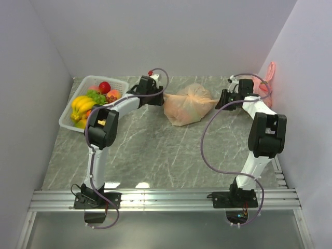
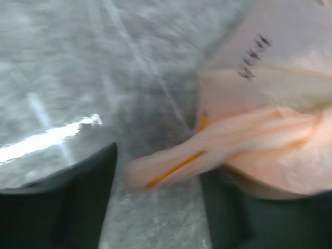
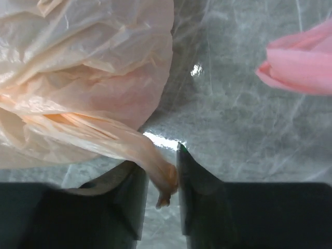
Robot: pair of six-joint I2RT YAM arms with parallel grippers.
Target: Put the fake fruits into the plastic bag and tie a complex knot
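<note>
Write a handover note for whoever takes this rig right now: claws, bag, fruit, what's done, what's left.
Left claw: open, view blurred; a twisted handle of the thin peach-orange plastic bag lies between its fingers.
Right claw: slightly open around the other handle near its end.
Bag: bulging, on the grey marble table between the claws; contents hidden.
Glossy plastic fruits (bananas, grapes, red apple) sit in the white slotted plastic basket, far left.
Done: handles drawn out to either side.
Left: neck already drawn together and tied; let go of the handles and move away, then check whether the basket fruit must go in.
</note>
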